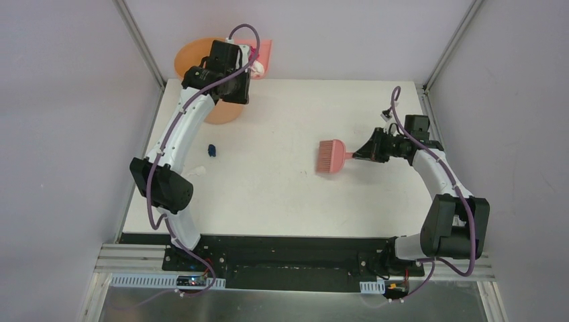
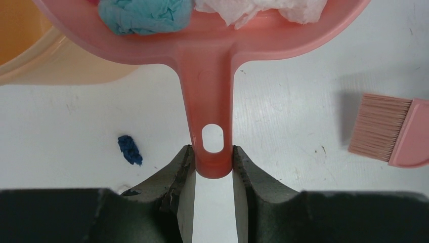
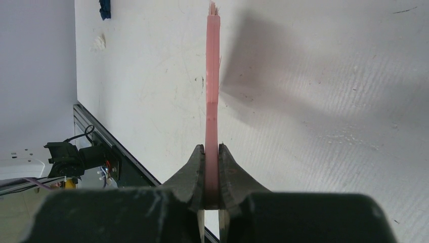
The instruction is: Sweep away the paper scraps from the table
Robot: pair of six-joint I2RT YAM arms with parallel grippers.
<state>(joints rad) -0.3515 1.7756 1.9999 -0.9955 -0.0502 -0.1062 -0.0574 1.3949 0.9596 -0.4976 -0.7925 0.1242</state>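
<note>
Top: I count one dark-blue scrap [image 1: 211, 150], one white scrap [image 1: 199, 170] on bench [image 1: 288, 201], dustpan [image 1: 264, 54] over orange bucket [image 1: 191, 59] | Left wrist: left jaws nipped on dustpan handle [image 2: 212, 101]; at least three in pan: light-blue wad [image 2: 144, 15], white wad [image 2: 263, 10], magenta wad | Right wrist: right jaws clamped on brush [image 3: 212, 76], edge-on.

Robot lab, framed white table [image 1: 282, 201], plain walls [image 1: 60, 134]
</note>
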